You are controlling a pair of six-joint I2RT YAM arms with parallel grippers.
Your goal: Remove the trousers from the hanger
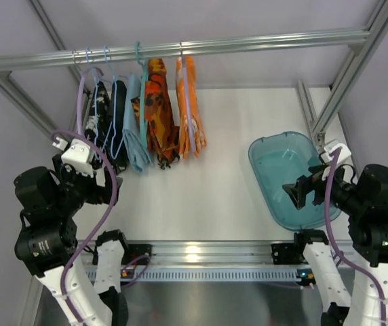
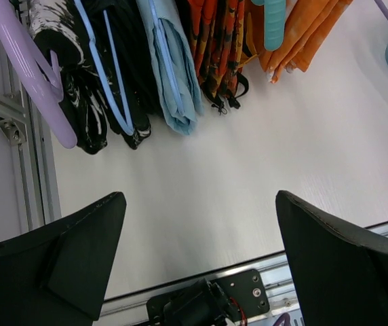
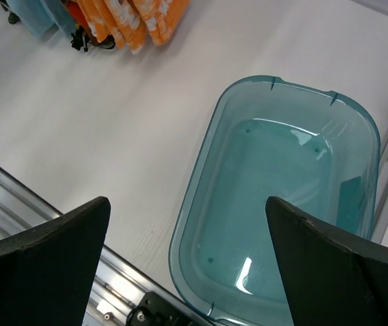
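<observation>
The bright orange trousers [image 1: 191, 112] hang from the rail at the right end of the row of clothes, draped over the thin pale lilac hanger [image 1: 186, 102]. Their lower ends show at the top right of the left wrist view [image 2: 307, 35] and at the top of the right wrist view [image 3: 150, 17]. My left gripper [image 1: 101, 175] is at the left, under the black garments, open and empty [image 2: 199, 197]. My right gripper [image 1: 294, 192] hovers over the near-left edge of the teal tub, open and empty [image 3: 187, 202]. Both are well away from the trousers.
An orange-and-black patterned garment [image 1: 159, 109], a light blue garment [image 1: 137, 132] and black garments [image 1: 112, 112] hang left of the trousers. A teal plastic tub [image 1: 285, 153] sits at the right. Aluminium frame posts [image 1: 313, 115] flank the table; a rail [image 1: 201, 255] runs along the near edge.
</observation>
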